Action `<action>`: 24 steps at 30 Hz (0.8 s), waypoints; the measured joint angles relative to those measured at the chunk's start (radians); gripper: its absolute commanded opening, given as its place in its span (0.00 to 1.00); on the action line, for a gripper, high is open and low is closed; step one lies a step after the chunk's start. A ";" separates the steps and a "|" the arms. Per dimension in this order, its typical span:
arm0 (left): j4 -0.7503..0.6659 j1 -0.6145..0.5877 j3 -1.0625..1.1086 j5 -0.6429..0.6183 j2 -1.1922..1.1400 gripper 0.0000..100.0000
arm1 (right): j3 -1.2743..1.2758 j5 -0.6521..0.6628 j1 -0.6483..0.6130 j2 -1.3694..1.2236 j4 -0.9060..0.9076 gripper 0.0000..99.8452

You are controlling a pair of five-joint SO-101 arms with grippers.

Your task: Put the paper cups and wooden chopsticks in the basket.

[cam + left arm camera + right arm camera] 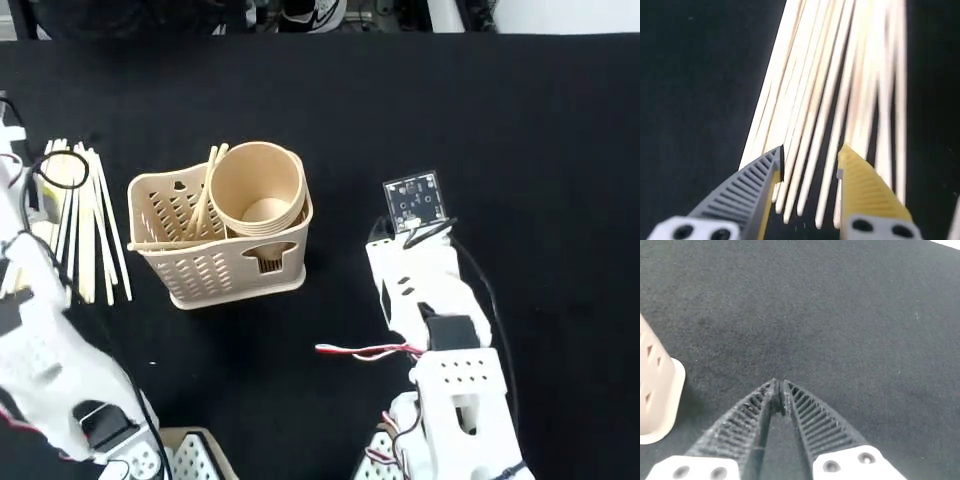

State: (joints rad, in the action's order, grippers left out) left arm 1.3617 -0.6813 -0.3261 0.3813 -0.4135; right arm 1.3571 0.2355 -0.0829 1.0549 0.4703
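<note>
1. Left gripper (pixel 810 152): we list one grey jaw and one yellow jaw, set apart with nothing clamped. The near ends of several loose wooden chopsticks (pixel 840 75) lie in the gap between the jaws. The rest of the bundle fans out beyond both tips on the black table (pixel 690 75). We cannot tell whether either jaw touches a stick.

2. Right gripper (pixel 780 386): jaws together, tips meeting, nothing between them. Black table lies ahead of the tips. A corner of the basket (pixel 655 390) sits off to one jaw's side, apart from it.

3. Basket, high view: we note stacked paper cups (pixel 257 185) inside, with leaning chopsticks (pixel 207 190) just beside them.

4. Writing: the camera board (pixel 415 200) on the right arm carries markings too small to read.
</note>
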 measured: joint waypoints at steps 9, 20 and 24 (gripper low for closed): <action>0.100 0.000 -0.578 -0.002 -0.546 0.10 | 0.000 0.000 0.000 0.000 0.000 0.01; 0.388 0.002 -1.269 0.006 -0.908 0.03 | 0.000 0.000 0.000 0.000 0.000 0.01; 0.393 0.002 -1.277 0.006 -0.910 0.03 | 0.000 0.000 0.000 0.000 0.000 0.01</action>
State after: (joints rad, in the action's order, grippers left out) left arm 1.7545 -0.6797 -1.6026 0.3874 -1.3234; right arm 1.3571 0.2355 -0.0829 1.0549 0.4703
